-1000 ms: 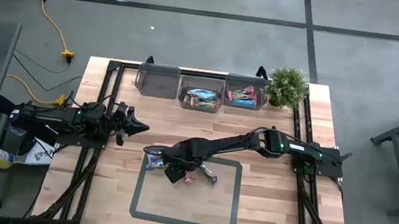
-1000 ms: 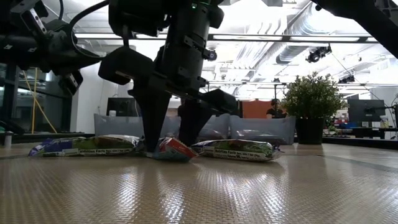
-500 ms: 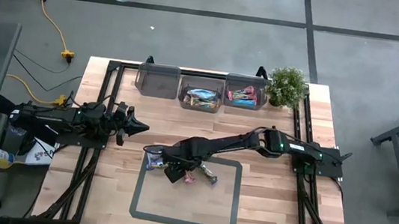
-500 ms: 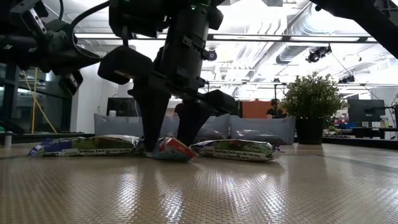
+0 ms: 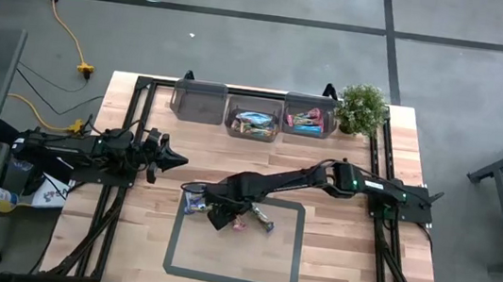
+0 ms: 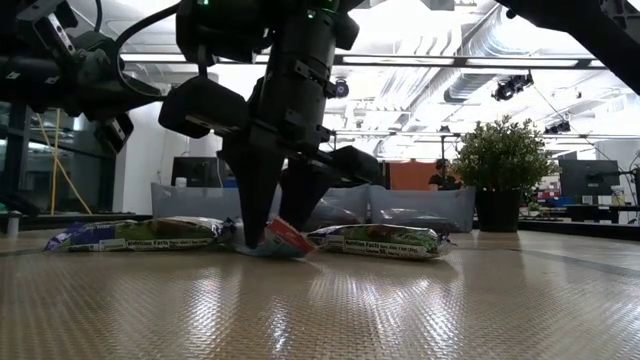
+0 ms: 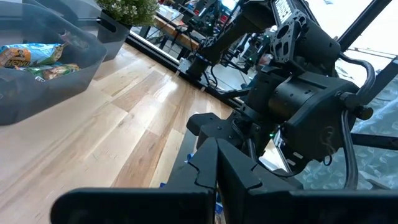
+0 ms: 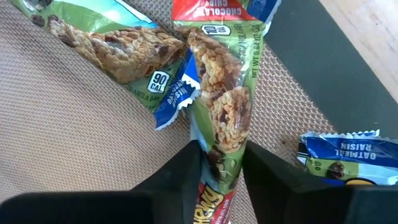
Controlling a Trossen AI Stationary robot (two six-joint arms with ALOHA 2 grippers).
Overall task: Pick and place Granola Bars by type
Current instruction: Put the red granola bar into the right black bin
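Note:
Three granola bars lie close together on the tan mat [image 5: 281, 258]. The middle one is a green bar with a red end [image 8: 221, 93] [image 6: 283, 238]. A blue-and-green bar [image 8: 118, 50] [image 6: 135, 233] lies on one side of it. A blue oatmeal-raisin bar [image 8: 342, 155] [image 6: 380, 240] lies on the other. My right gripper [image 8: 219, 148] [image 5: 224, 214] stands over the middle bar, pointing down, closing on it. My left gripper [image 5: 173, 159] waits shut above the table's left part, touching nothing. My right gripper is closing to pinch the green bar with the red end across its width, a little off its middle [image 8: 219, 134], between the two fingers [image 6: 258, 205]. The fingers come from above, pointing down, and lie across the bar. The bar sits tilted, with its lower edge [image 6: 300, 252] on the mat.
Three clear grey bins stand along the table's far edge: one at the left [image 5: 199, 100], one with blue bars [image 5: 254, 120], one with pink and orange bars [image 5: 309, 121]. A potted plant [image 5: 362, 108] stands at the far right corner. Bare wood lies between mat and bins.
My right gripper's fingers have drawn together around the middle bar. The bar has tipped up slightly on one side. The two bars beside it have stayed where they were.

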